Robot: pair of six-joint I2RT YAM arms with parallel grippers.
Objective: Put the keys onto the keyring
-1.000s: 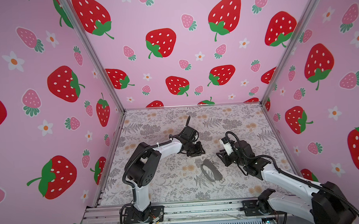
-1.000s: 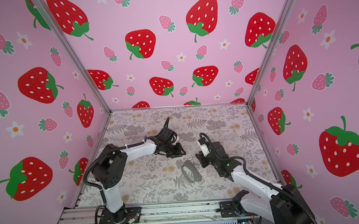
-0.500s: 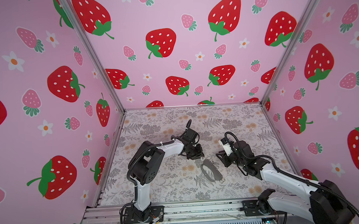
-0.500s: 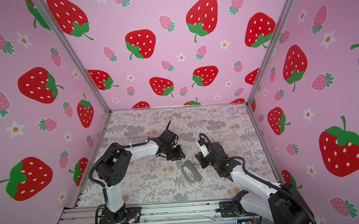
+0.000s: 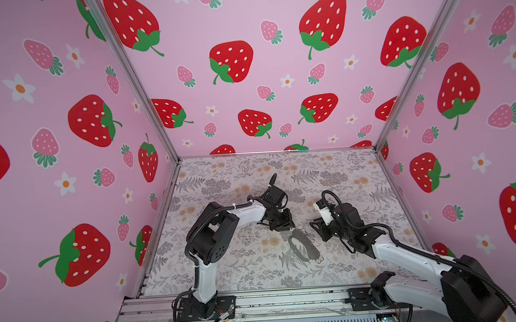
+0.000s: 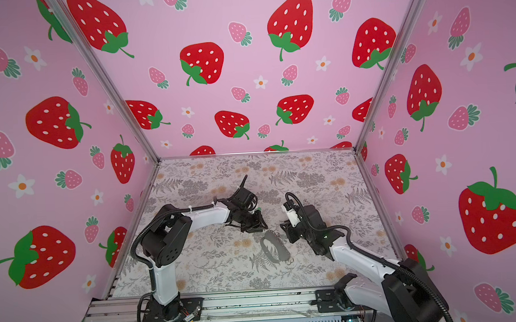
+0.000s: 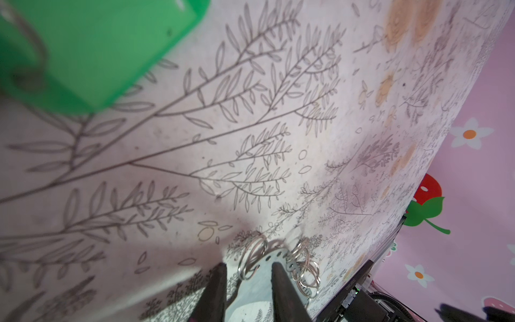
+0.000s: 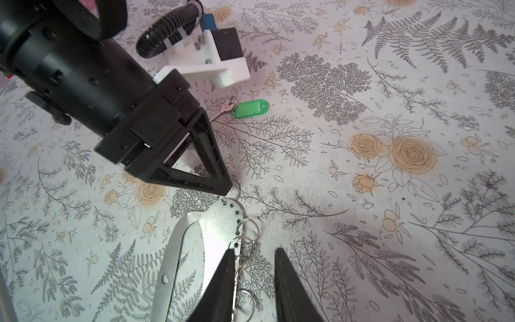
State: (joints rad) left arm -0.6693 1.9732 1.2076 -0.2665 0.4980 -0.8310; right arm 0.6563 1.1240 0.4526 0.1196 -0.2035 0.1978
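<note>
The keyring (image 8: 220,212) is a smooth, shiny metal plate carrying thin bright wire rings (image 8: 246,227). The keys (image 8: 223,110) are dull metal, and their tag (image 8: 250,108) is glossy green plastic. The table (image 8: 362,209) has a matt printed cover, faintly smudged.

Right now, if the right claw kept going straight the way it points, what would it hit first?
Most likely the small metal rings on the keyring, lying just ahead of the right claw; depth is hard to judge.

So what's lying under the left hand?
A small key with a green tag lies on the flowered cloth beneath the left hand. The key's tip is covered by the hand.
</note>
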